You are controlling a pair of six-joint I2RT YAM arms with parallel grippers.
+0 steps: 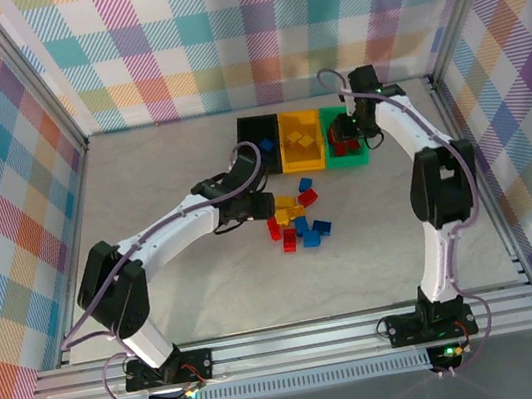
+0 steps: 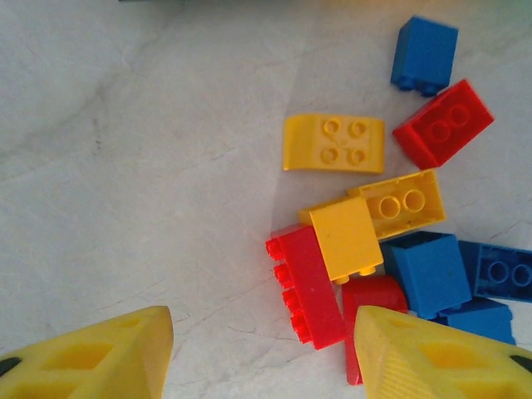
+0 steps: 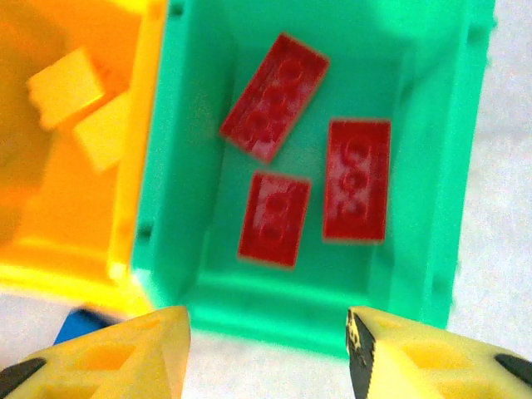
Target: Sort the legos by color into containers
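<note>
Loose red, yellow and blue legos [image 1: 300, 222] lie in a pile on the table in front of three containers. My left gripper [image 1: 265, 205] hovers at the pile's left edge, open [image 2: 262, 353], with a long red brick [image 2: 312, 287] lying on the table close to its right finger. A yellow brick [image 2: 345, 237] rests against that red one. My right gripper [image 1: 343, 131] is over the green bin [image 3: 291, 320], open [image 3: 266, 353] and holding nothing. Three red bricks [image 3: 274, 218] lie inside the green bin. The yellow bin [image 3: 50, 258] holds yellow bricks, and the black bin [image 1: 248, 136] holds a blue one.
The three bins stand side by side at the back centre: black, yellow [image 1: 304, 165], green [image 1: 348, 159]. A blue brick [image 3: 83, 324] lies on the table just in front of the yellow bin. Checked walls enclose the table; bare tabletop stretches left and right of the pile.
</note>
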